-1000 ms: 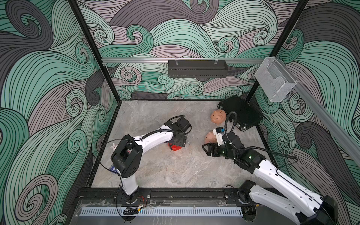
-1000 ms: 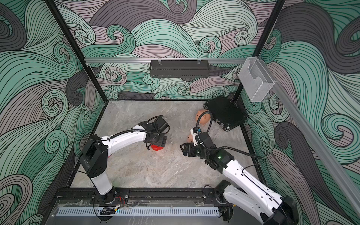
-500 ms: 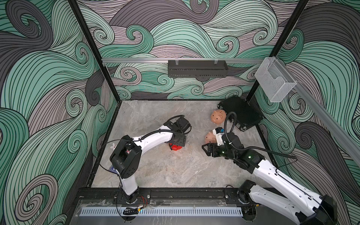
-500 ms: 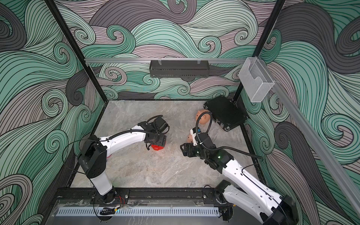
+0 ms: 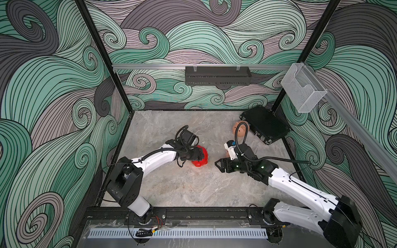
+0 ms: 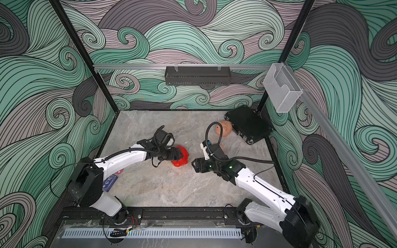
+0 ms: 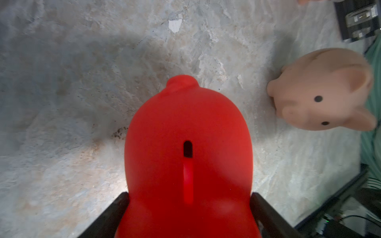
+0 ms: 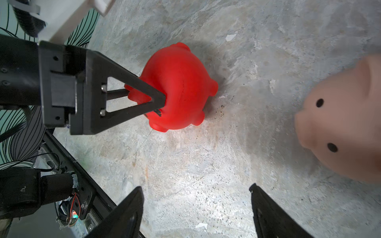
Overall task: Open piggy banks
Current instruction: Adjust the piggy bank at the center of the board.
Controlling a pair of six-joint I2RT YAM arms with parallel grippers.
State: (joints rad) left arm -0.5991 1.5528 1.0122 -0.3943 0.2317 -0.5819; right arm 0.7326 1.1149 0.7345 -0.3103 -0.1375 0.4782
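My left gripper [image 5: 198, 155] is shut on the red piggy bank [image 5: 202, 160] mid-table, a finger pressed against each flank [image 7: 188, 197]. The coin slot on its back shows in the left wrist view [image 7: 185, 123]. Its feet show in the right wrist view [image 8: 179, 82]. My right gripper [image 5: 218, 165] hovers open and empty a short way to the right of it [image 8: 195, 189]. One peach-pink piggy bank [image 5: 227, 153] stands just behind my right wrist and is mostly hidden in both top views. It shows clearly in the wrist views [image 7: 321, 90] [image 8: 346, 123]. Another peach-pink piggy bank [image 5: 240, 128] sits beside the case.
A flat black case [image 5: 266, 124] lies in the back right corner. On the back wall hangs a black shelf [image 5: 217, 76], and a white mesh holder [image 5: 303, 90] hangs on the right rail. A blue card [image 6: 109, 182] lies near the left arm's base.
My left gripper's jaws have closed in on the red piggy bank. The right arm has moved a little left and down and stays open.
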